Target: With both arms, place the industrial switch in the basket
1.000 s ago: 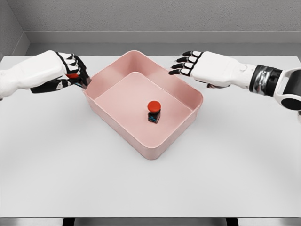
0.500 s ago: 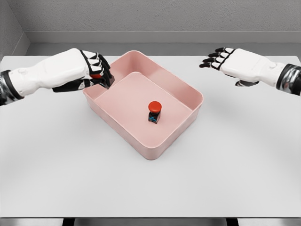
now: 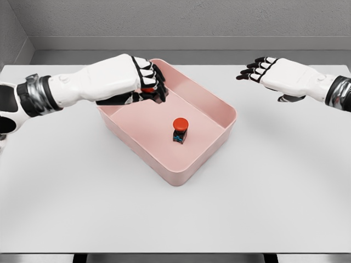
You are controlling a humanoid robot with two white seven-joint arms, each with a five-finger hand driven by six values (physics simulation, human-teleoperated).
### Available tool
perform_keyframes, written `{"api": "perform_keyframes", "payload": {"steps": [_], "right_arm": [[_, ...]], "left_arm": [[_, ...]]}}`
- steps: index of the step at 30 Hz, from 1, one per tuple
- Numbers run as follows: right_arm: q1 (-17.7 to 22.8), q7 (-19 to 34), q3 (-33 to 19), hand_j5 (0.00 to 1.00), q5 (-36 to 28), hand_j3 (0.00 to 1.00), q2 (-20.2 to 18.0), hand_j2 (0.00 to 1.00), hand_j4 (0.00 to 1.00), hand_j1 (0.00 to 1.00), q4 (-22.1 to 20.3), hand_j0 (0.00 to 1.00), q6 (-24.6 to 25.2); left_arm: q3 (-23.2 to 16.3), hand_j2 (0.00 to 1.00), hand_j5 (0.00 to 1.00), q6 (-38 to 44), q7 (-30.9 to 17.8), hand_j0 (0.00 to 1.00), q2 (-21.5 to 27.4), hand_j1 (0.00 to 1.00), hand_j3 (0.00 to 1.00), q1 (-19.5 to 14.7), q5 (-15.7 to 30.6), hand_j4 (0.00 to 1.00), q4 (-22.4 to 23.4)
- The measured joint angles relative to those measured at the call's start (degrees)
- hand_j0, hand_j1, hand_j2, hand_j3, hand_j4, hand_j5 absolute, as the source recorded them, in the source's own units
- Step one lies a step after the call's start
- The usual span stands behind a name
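Note:
A pink basket [image 3: 219, 107] sits turned at an angle in the middle of the white table. On its floor stands an industrial switch [image 3: 180, 130], black with a red button on top. My left hand [image 3: 147, 86] hovers over the basket's back left part, fingers curled around a second switch [image 3: 147, 90] of which only a bit of red shows. My right hand [image 3: 256, 68] floats to the right of the basket with its fingers spread, holding nothing.
The white table [image 3: 175, 208] runs wide in front of the basket and on both sides. A grey wall stands behind the table's far edge.
My left hand has carried its switch rightward from beside the basket's left corner to above its inside. My right hand pulled away to the right, then held still.

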Motion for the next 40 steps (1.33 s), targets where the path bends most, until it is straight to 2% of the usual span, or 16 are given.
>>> {"api": "perform_keyframes", "payload": {"steps": [9,14,20,22,24,25,32,35,40], "right_arm": [[0.0,-0.01,0.0,1.0,-0.14,1.0,0.09,1.0,1.0,1.0,0.02,1.0,0.0],[0.35,0.05,-0.01,1.0,-0.17,1.0,0.25,1.0,1.0,1.0,-0.22,1.0,0.0],[1.32,0.09,-1.22,1.0,-0.32,1.0,0.75,1.0,1.0,1.0,-0.44,1.0,-0.07],[1.41,0.08,-1.33,1.0,-0.31,1.0,0.88,1.0,1.0,1.0,-0.28,1.0,-0.08],[1.41,0.08,-1.49,1.0,-0.29,1.0,0.83,1.0,1.0,1.0,-0.24,1.0,-0.09],[1.41,0.08,-1.56,1.0,-0.3,1.0,0.79,1.0,1.0,1.0,-0.23,1.0,-0.09],[1.23,0.08,-1.83,1.0,-0.27,1.0,0.38,1.0,1.0,1.0,-0.21,1.0,-0.09],[1.32,0.08,-2.01,1.0,-0.28,1.0,0.34,1.0,1.0,1.0,-0.27,1.0,-0.09],[1.32,0.07,-2.1,1.0,-0.31,1.0,0.32,1.0,1.0,1.0,-0.35,1.0,-0.09]], "left_arm": [[-0.61,1.0,1.0,0.0,0.04,1.0,-2.01,1.0,1.0,-0.53,-0.25,1.0,0.04],[-0.67,1.0,1.0,0.02,0.05,1.0,-4.34,1.0,1.0,-2.29,-0.57,1.0,-0.13],[-0.31,1.0,1.0,0.02,0.22,1.0,-4.08,1.0,1.0,-2.9,-0.08,1.0,-0.33],[-0.19,1.0,1.0,0.02,0.35,1.0,-2.32,1.0,1.0,-2.64,0.39,1.0,-0.35],[-0.26,1.0,1.0,-0.01,0.41,1.0,1.22,1.0,1.0,1.14,3.54,1.0,-0.08],[-0.22,1.0,1.0,-0.01,0.43,1.0,3.21,1.0,1.0,1.76,4.99,1.0,0.09],[0.83,1.0,1.0,0.01,0.44,1.0,15.06,1.0,1.0,3.25,10.03,1.0,3.01],[1.73,1.0,1.0,0.01,0.33,1.0,17.37,1.0,1.0,3.34,11.41,1.0,6.01],[2.56,1.0,1.0,0.01,0.09,1.0,18.47,1.0,1.0,3.25,12.11,1.0,8.95]]}}
